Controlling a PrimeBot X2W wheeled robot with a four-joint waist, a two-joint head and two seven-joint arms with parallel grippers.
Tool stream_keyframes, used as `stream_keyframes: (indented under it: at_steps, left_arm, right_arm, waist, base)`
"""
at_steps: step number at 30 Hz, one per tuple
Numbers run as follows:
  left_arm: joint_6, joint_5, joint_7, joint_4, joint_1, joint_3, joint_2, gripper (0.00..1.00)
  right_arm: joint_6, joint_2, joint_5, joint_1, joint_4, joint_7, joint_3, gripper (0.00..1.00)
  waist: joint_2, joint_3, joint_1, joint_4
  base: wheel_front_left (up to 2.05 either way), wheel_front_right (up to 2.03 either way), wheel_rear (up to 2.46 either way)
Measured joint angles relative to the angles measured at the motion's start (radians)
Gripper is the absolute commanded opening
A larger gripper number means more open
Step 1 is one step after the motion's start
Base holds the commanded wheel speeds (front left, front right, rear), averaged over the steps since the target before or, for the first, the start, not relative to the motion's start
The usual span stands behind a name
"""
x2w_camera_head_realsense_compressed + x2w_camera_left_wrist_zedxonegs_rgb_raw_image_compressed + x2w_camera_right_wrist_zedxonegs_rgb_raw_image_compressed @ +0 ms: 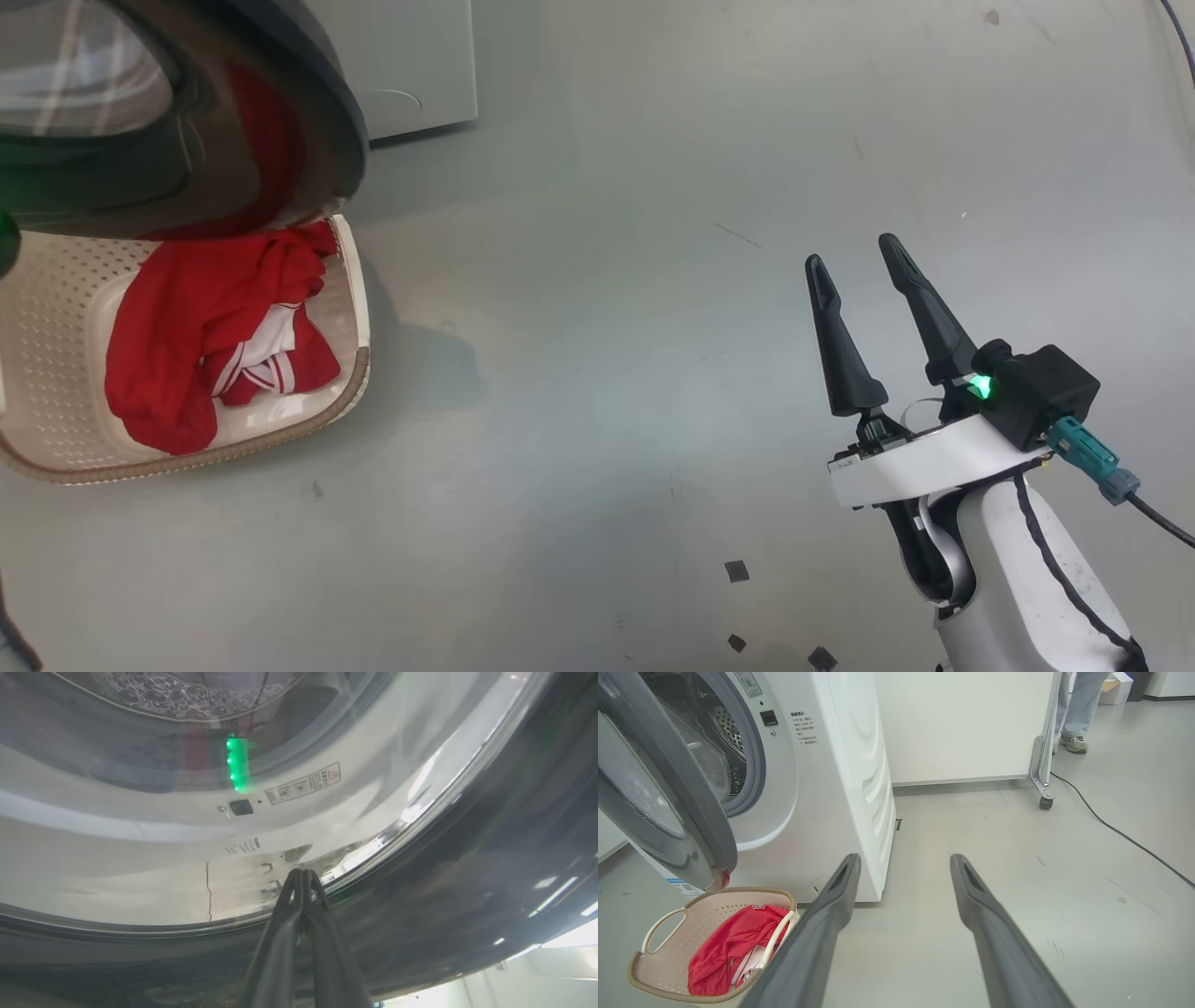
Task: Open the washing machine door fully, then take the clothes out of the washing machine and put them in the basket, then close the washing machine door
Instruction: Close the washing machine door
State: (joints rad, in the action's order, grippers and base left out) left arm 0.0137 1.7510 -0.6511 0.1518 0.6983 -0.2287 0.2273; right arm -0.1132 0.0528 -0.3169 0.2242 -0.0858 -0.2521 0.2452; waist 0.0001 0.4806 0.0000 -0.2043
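The washing machine door (668,798), round, with a glossy black rim and bulging clear glass, is shown ajar from the white, box-shaped washing machine (840,765), whose perforated steel drum is seen through the grey-ringed porthole. The crumpled red, white-striped clothes (196,317) are heaped in the cream perforated basket (56,308) on the smooth grey floor (607,373), just below the door's lower edge, at left. The left gripper (302,873) is closed tight and empty, with its tips at the rim's inner edge. The right gripper (850,251) is spread wide and empty above the floor at right.

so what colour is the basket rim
Brown, woven-look rim on the cream basket; clearest in the right wrist view.
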Motion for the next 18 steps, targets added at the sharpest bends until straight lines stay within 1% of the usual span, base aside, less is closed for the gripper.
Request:
stream_keyframes:
  at_steps: [4,11,14,18]
  left_arm:
    - [-0.010,-0.041,0.035,0.009,0.050,-0.008,0.010,0.00]
    - [-0.022,-0.051,0.081,0.036,0.135,-0.018,0.012,0.00]
    - [-0.022,-0.058,0.104,0.055,0.165,-0.021,0.014,0.00]
    - [-0.010,-0.102,0.131,0.088,0.187,-0.018,0.014,0.00]
  right_arm:
    - [0.000,-0.002,-0.014,0.010,0.008,0.000,0.002,1.00]
    - [0.000,-0.004,-0.060,0.036,0.031,0.000,0.014,1.00]
    - [0.000,-0.004,-0.064,0.046,0.036,0.000,0.016,1.00]
    - [0.001,-0.004,-0.070,0.057,0.036,0.000,0.016,1.00]
  waist:
    - [0.0000,0.029,0.0000,-0.024]
    - [0.0000,0.080,0.0000,-0.061]
    - [0.0000,0.099,0.0000,-0.075]
    - [0.0000,0.116,0.0000,-0.089]
  base:
    - [0.00,0.00,0.00]
    - [0.00,0.00,0.00]
    - [0.00,0.00,0.00]
    - [0.00,0.00,0.00]
